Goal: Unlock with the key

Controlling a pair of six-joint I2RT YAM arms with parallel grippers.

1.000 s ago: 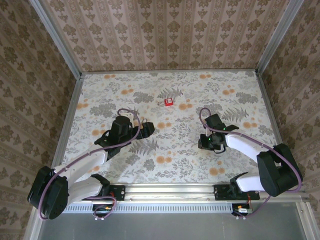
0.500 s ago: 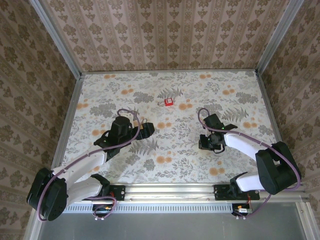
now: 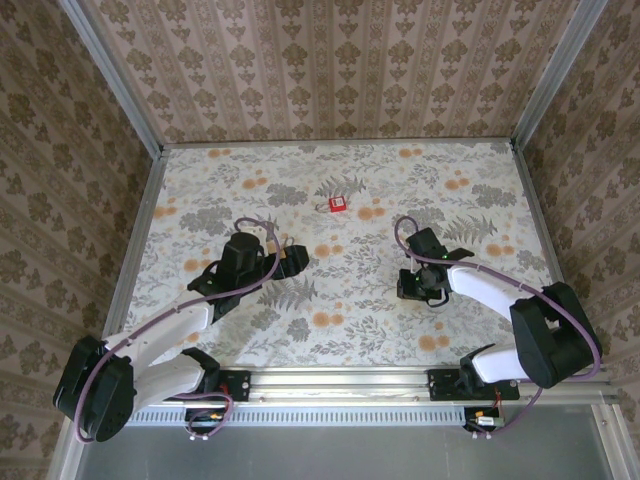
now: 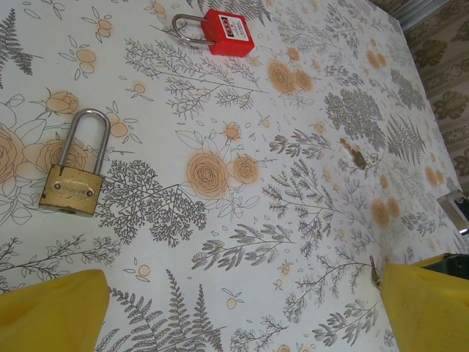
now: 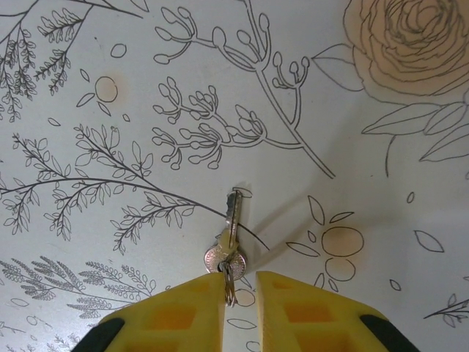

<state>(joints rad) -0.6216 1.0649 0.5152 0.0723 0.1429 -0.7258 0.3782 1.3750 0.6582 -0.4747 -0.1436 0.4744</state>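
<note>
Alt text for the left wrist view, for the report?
A brass padlock lies at left on a floral tablecloth, with a red padlock farther off near the top edge. The left gripper is open, its yellow fingertips in the bottom corners.

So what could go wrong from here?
The small silver key is about to be pinched only at its ring end by the right gripper, so it may swivel or slip. The brass padlock lies loose, with the left gripper open near it; it could slide when pushed. With a red padlock also there, the key might go to the wrong lock.
</note>
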